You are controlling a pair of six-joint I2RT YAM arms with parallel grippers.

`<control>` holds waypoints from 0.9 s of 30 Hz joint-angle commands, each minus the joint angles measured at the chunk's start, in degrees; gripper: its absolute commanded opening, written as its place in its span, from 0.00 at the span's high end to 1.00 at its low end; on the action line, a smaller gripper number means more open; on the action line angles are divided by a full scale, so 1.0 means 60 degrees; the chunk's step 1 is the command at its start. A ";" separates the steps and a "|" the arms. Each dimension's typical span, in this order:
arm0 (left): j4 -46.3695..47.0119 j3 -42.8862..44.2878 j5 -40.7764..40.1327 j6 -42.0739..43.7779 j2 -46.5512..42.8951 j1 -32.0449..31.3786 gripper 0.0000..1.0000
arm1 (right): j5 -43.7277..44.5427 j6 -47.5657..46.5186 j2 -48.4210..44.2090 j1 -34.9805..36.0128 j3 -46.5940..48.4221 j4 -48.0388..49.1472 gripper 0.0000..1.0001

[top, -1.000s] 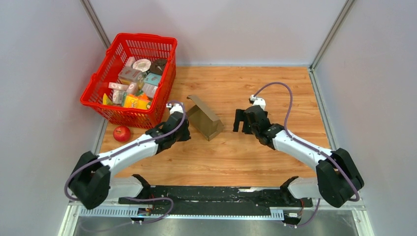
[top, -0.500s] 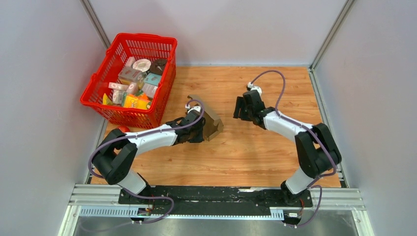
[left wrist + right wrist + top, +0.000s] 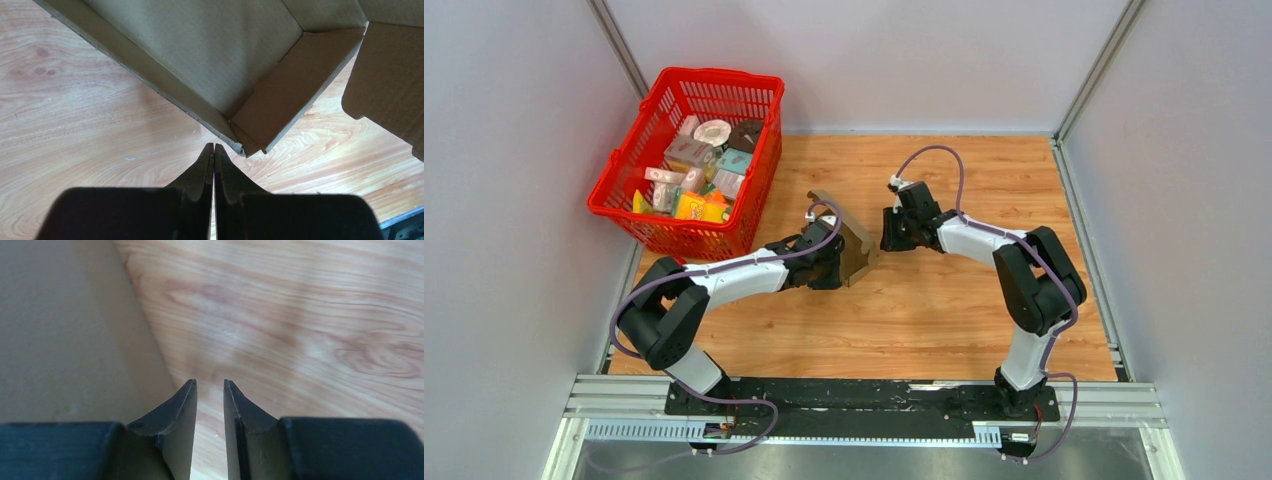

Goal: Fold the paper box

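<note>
The paper box [image 3: 849, 240] is a brown cardboard tray with raised walls and one flap standing up, in the middle of the wooden table. My left gripper [image 3: 838, 271] is shut and empty; in the left wrist view its tips [image 3: 214, 146] sit just short of the paper box's near corner [image 3: 239, 146]. My right gripper [image 3: 887, 238] is at the box's right side. Its jaws [image 3: 210, 382] stand a narrow gap apart with nothing between them, hovering over bare wood, and the box's outer wall [image 3: 60, 330] is just to their left.
A red plastic basket [image 3: 714, 76] holding several small printed packages stands at the back left, partly off the table. Grey walls enclose the table on three sides. The wooden table [image 3: 944, 310] lies bare in front of the box.
My left arm swung right to the box's near corner and its jaws closed. My right gripper moved left up to the box while its jaws narrowed from wide open.
</note>
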 commanded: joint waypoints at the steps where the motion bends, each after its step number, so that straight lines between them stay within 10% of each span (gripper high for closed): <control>1: 0.0229 0.0237 0.0302 -0.0119 -0.0047 -0.0022 0.95 | -0.1394 -0.0300 0.0126 0.0170 0.0336 -0.0180 0.71; 11: 0.1254 0.0515 0.1078 -0.0676 0.0451 -0.0256 0.95 | -0.2216 0.0006 -0.0107 0.0493 0.0044 -0.0048 0.71; 17: 0.1269 0.0268 0.0918 -0.0764 0.0103 -0.0476 0.94 | 0.0167 0.0826 -0.0781 -0.0033 -0.0205 -0.0764 0.61; 27: 0.0832 -0.1857 -0.0516 0.0450 -0.2666 -0.0447 0.55 | 0.0335 0.2101 -0.2348 -0.1412 -0.2196 -0.0153 0.42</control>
